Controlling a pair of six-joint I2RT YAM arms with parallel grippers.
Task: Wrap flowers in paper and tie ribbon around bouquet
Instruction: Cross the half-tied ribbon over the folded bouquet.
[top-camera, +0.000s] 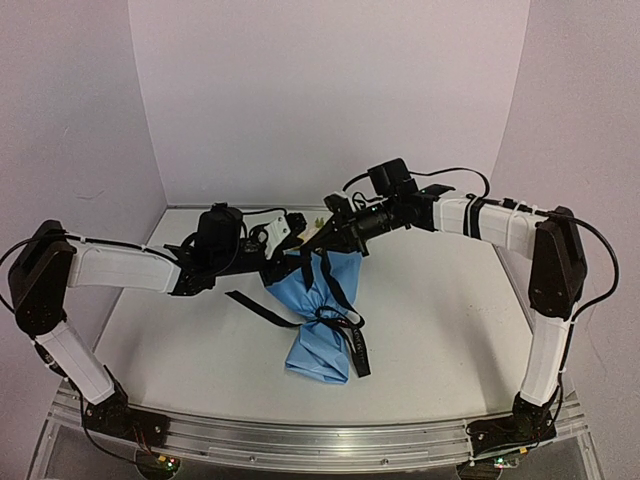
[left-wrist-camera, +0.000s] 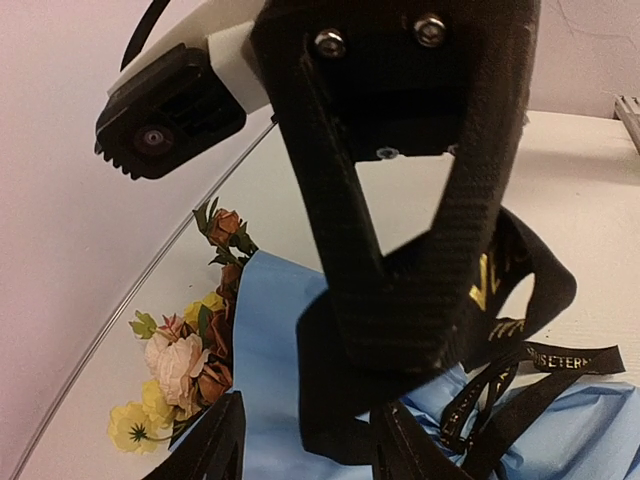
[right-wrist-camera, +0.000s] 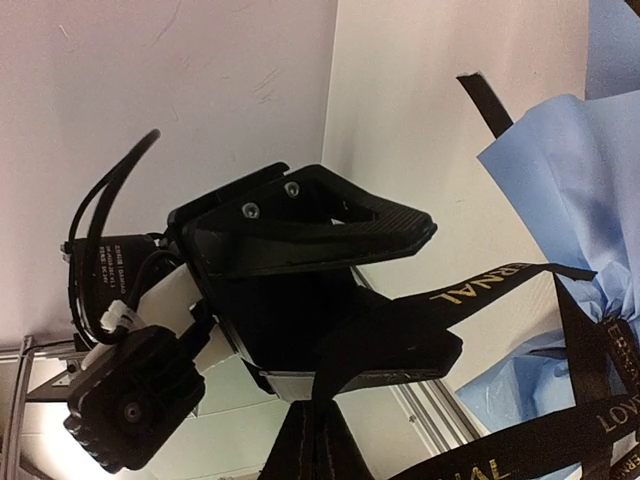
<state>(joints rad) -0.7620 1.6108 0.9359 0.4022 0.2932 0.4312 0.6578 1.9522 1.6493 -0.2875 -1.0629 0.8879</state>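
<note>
- Bouquet (top-camera: 318, 320): flat on the table (top-camera: 450, 320) between the two arms, wide rim toward the back wall, flared stem end toward the arm bases.
- Paper (top-camera: 312, 352): light blue, gathered tight at a narrow waist, crumpled above and below it.
- Flowers (left-wrist-camera: 185, 365): poking out past the paper's rim; yellow, pale pink and rust-orange, with green leaves.
- Ribbon (top-camera: 357, 348): black with gold lettering, looped around the waist. One tail flat on the table to the left, another alongside the paper's lower right, and strands rising to the grippers.
- Right gripper (right-wrist-camera: 305, 435): fingers pressed together, pinching the ribbon above the bouquet's upper half. A slack length with lettering runs from there back to the paper.
- Left gripper (left-wrist-camera: 305, 445): jaws spread partway, tips on either side of the hanging ribbon, close against the right gripper. Cannot tell whether either pad touches the ribbon.
- Both grippers meet over the bouquet's wide end, nearly tip to tip.
</note>
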